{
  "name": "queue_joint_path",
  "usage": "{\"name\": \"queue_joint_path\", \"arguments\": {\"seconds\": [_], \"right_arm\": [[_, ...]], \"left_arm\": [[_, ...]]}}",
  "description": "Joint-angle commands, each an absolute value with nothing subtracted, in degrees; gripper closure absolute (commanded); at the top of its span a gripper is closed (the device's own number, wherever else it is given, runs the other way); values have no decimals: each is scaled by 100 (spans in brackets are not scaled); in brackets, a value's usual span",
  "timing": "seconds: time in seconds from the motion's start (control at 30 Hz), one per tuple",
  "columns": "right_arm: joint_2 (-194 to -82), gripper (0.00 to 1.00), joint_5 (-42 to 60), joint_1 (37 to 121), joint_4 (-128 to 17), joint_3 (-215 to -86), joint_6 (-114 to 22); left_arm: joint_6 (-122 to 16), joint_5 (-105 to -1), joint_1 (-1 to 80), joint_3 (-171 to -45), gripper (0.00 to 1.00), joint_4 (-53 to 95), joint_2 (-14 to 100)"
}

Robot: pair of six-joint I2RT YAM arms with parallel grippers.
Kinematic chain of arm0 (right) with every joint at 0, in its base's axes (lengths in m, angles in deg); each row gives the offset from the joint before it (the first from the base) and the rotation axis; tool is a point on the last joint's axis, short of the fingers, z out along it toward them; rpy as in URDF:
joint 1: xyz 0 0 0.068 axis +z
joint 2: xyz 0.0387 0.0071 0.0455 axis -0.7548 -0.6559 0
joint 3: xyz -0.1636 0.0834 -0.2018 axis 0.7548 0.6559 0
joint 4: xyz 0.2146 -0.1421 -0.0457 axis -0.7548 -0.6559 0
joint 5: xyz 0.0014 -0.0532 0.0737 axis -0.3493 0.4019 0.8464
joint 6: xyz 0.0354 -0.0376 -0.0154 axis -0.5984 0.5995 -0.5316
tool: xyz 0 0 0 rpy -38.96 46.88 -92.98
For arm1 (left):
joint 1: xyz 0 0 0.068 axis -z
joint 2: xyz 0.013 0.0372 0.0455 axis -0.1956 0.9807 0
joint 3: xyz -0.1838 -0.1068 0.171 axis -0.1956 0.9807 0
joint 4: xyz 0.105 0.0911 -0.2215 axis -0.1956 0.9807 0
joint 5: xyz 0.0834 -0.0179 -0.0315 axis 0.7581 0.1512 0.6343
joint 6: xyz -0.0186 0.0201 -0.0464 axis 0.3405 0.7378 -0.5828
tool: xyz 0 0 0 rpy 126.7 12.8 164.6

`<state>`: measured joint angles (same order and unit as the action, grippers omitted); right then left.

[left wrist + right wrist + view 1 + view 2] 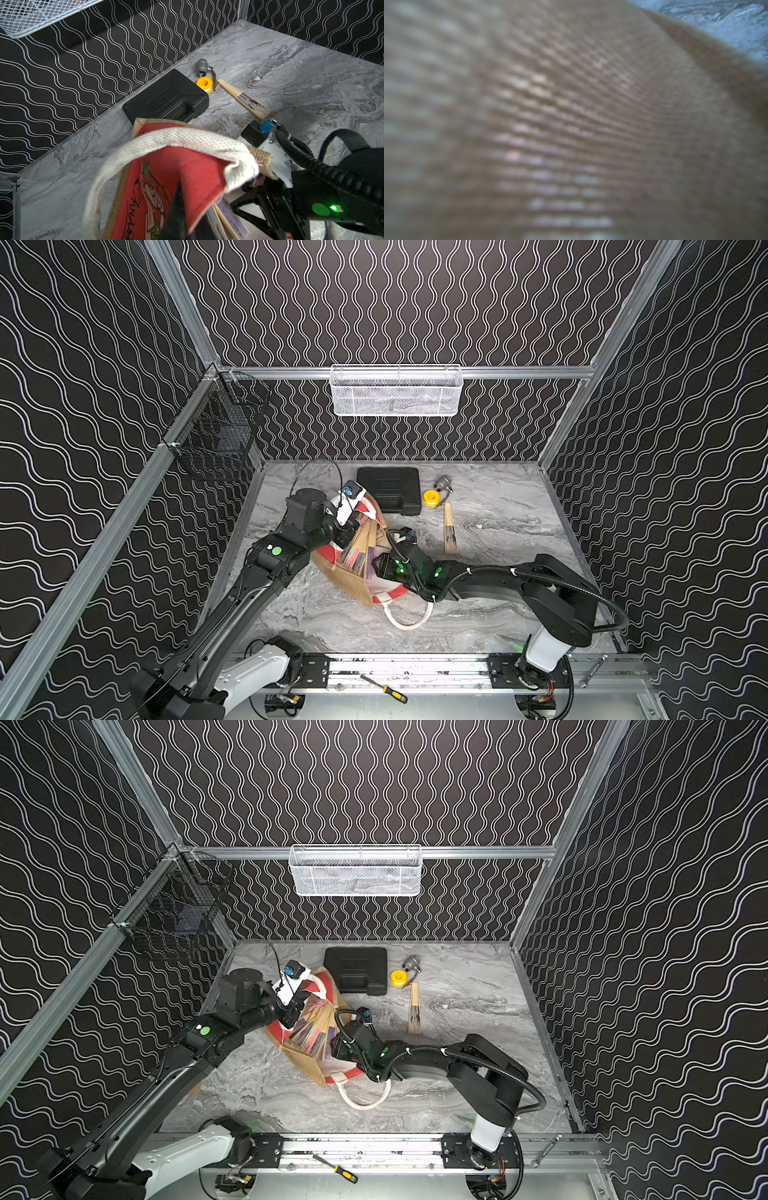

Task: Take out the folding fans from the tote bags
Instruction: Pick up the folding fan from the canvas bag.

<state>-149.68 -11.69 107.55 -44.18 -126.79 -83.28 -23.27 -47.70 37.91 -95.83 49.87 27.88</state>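
**A:** Where's the tan jute tote bag with the red-and-white printed side panels?

**B:** Mid-table on the grey marble tabletop. It's tilted, with the mouth open to both top views. One thick white rope handle lies looped on the table at the near side. The other drapes across the left wrist view.

**A:** Left gripper?

**B:** The left gripper is at the bag's far rim, jaws pressed together on the red panel. Its black finger lies against the print.

**A:** Right?

**B:** The right gripper is down at the bag's mouth, among the fans. Can't tell whether the jaws are spread or closed. The right wrist view is only blurred jute.

**A:** Fans?

**B:** The slim closed folding fans, pale bamboo ribs with pink and purple pleats, sit bundled side by side inside the bag. One closed bamboo fan with dark pleats lies flat on the table on the right arm's side, apart from the bag. Its narrow end is just beside a small yellow tape roll.

**A:** Clutter?

**B:** A flat black plastic case just behind the bag. A grey metal valve fitting near the roll. A yellow-handled screwdriver on the front rail.
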Motion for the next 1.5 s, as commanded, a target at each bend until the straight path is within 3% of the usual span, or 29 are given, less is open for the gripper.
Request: {"name": "queue_joint_path", "arguments": {"seconds": [0.0, 0.17, 0.37, 0.53, 0.67, 1.0, 1.2, 1.47], "right_arm": [[-15052, 41, -1193, 10761, -3996, -12701, -8383], [-14690, 40, -1305, 10772, -3820, -12415, -8135], [-13684, 32, -1943, 10914, -2369, -11141, -6702], [-13391, 31, -1767, 10985, -743, -10219, -5169], [-13493, 33, -1057, 11041, -205, -10041, -4536], [-14458, 39, -1094, 11282, -1285, -11091, -3942], [-14784, 36, -1475, 11160, -2093, -11790, -4894], [-15573, 35, -1639, 11125, -4425, -13503, -6183]], "left_arm": [[-2366, -4837, 3782, -9635, 100, 4640, 2801], [-2358, -4809, 3776, -9636, 100, 4650, 2805], [-2355, -4784, 3777, -9633, 100, 4655, 2824], [-2347, -4784, 3782, -9638, 100, 4657, 2824], [-2347, -4784, 3778, -9637, 100, 4659, 2832], [-2358, -4815, 3779, -9644, 100, 4664, 2852], [-2347, -4829, 3779, -9665, 100, 4658, 2842], [-2364, -4848, 3775, -9658, 100, 4651, 2841]]}}
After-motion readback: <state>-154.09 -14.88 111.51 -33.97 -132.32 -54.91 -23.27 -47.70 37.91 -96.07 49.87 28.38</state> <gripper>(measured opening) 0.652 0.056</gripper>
